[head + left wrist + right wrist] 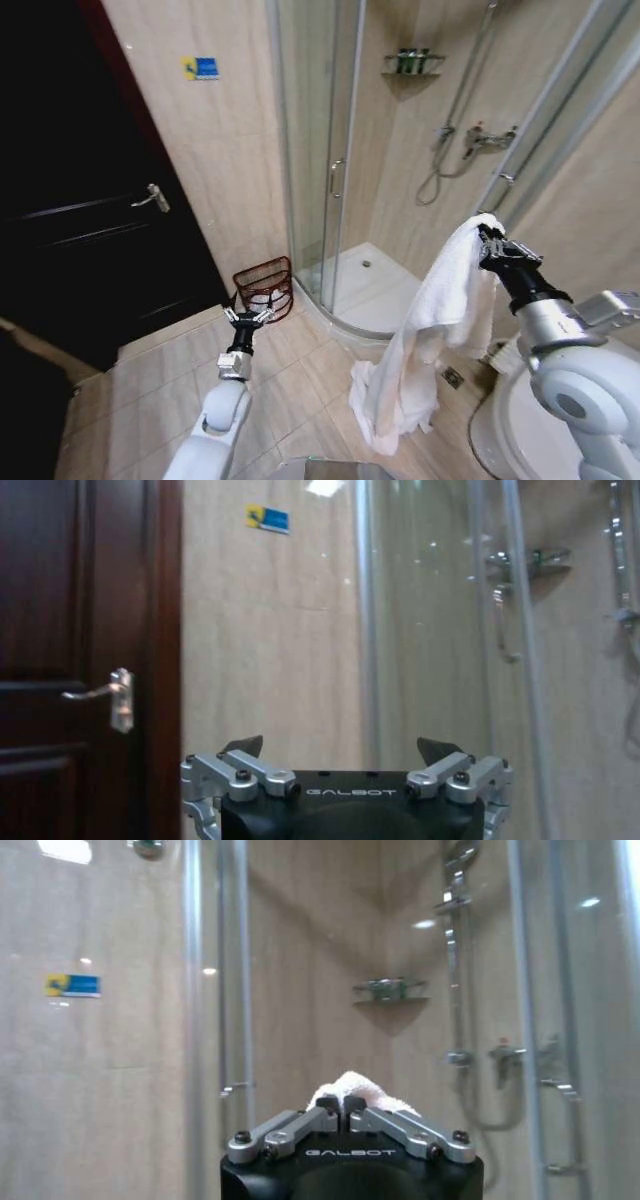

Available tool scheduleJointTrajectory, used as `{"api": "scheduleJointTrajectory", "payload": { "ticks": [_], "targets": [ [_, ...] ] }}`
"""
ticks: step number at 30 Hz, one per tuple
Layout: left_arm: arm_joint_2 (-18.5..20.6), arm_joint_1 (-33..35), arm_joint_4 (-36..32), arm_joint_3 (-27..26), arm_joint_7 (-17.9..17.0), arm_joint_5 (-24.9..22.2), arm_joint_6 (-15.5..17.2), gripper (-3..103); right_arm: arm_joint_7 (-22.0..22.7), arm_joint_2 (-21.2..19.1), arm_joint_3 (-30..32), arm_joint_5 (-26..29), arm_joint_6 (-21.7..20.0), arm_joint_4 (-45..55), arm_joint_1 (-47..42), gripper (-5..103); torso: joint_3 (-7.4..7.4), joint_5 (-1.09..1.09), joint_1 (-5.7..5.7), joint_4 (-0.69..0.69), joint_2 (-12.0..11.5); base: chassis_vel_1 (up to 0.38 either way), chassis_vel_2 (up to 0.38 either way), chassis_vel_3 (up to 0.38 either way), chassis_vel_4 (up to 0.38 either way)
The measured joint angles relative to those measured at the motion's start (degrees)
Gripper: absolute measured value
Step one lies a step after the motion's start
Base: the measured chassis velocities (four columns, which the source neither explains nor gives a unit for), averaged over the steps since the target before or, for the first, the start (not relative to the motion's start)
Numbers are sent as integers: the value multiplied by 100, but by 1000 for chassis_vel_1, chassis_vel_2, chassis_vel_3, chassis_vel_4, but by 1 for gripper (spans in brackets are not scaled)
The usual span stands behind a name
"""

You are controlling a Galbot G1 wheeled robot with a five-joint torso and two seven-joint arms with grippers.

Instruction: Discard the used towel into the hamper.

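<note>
right gripper [487, 235]: raised at the robot's right, fingers [322, 1104] pinched together on a fold of the towel [430, 330]. the white towel drapes over the gripper and hangs in a long fall, its lower end bunched on the floor tiles [290, 380] beside the toilet rim [500, 425].

left gripper [249, 317]: held low and forward at the robot's left, fingers [245, 745] spread wide apart, holding nothing, pointed toward the hamper [266, 286].

hamper: small dark red-brown wire basket, upright on the floor against the beige wall, between the dark door [90, 200] and the shower glass [315, 140]; just beyond the left gripper, apart from it and well apart from the towel.

door: dark wood, metal lever handle [152, 197].

wall: small blue and yellow sticker [201, 68].

shower stall: curved glass door, white tray [375, 285], hose and mixer [478, 138], wire shelf [412, 63] in the far corner.
</note>
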Motion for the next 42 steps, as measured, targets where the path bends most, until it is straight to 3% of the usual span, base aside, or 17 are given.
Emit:
{"api": "scheduleJointTrajectory", "payload": {
  "ticks": [5, 11, 42],
  "targets": [
    [166, -143, -134, -153, 61, -261, 257, 100, -158, 86, -168, -106, -13, -2, 61, 2, 0, 1, 1, 0, 0, 104, 109, 105, 119],
    [183, -155, -137, -106, 68, -285, 314, 100, -201, 59, -225, -118, -60, -3, 83, 2, 0, 1, 0, 1, 0, 150, 146, 121, 137],
    [133, 281, -296, -67, 42, -16, 110, 100, -448, 214, -247, -277, 45, -298, 474, 2, 0, 1, -1, 0, 0, 72, 66, 70, 67]
  ]
}}
